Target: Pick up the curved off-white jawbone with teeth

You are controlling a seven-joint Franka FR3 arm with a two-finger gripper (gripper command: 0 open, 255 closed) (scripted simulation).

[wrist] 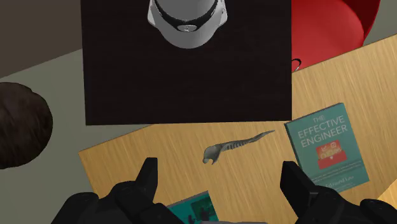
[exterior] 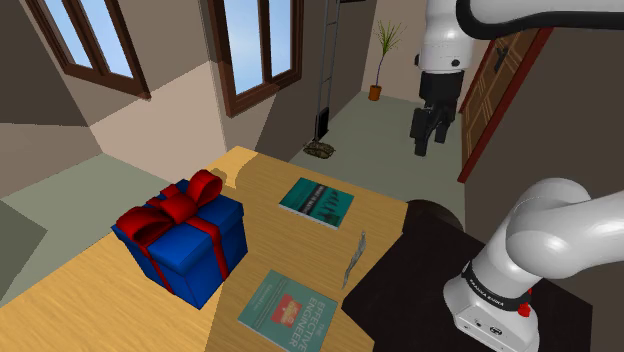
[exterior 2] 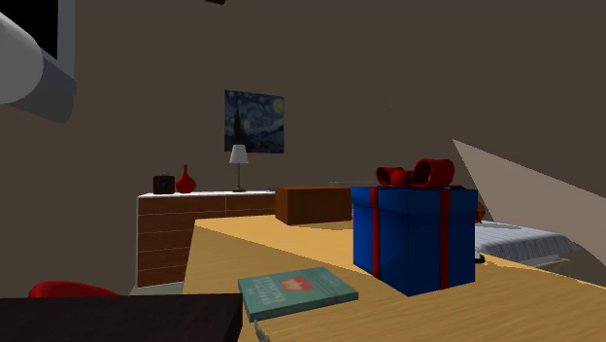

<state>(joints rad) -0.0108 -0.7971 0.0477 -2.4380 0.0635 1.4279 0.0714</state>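
The jawbone (wrist: pixel 235 146) is a slim, curved grey-white piece with a row of teeth. It lies on the wooden table (wrist: pixel 140 149) close to the edge by the black stand (wrist: pixel 184 83). In the shoulder view the jawbone (exterior: pixel 355 258) shows as a thin pale sliver between the two teal books. My black gripper (exterior: pixel 428 140) hangs high above the table at the shoulder view's upper right. In the wrist view the gripper (wrist: pixel 219 184) is open, its fingers (wrist: pixel 147 178) wide apart, with the jawbone far below them and nothing held.
A blue gift box (exterior: pixel 183 237) with a red bow stands at the shoulder view's left. Two teal books (exterior: pixel 316 202) (exterior: pixel 290 312) lie on the table on either side of the jawbone. A red chair (wrist: pixel 331 25) stands beside the stand.
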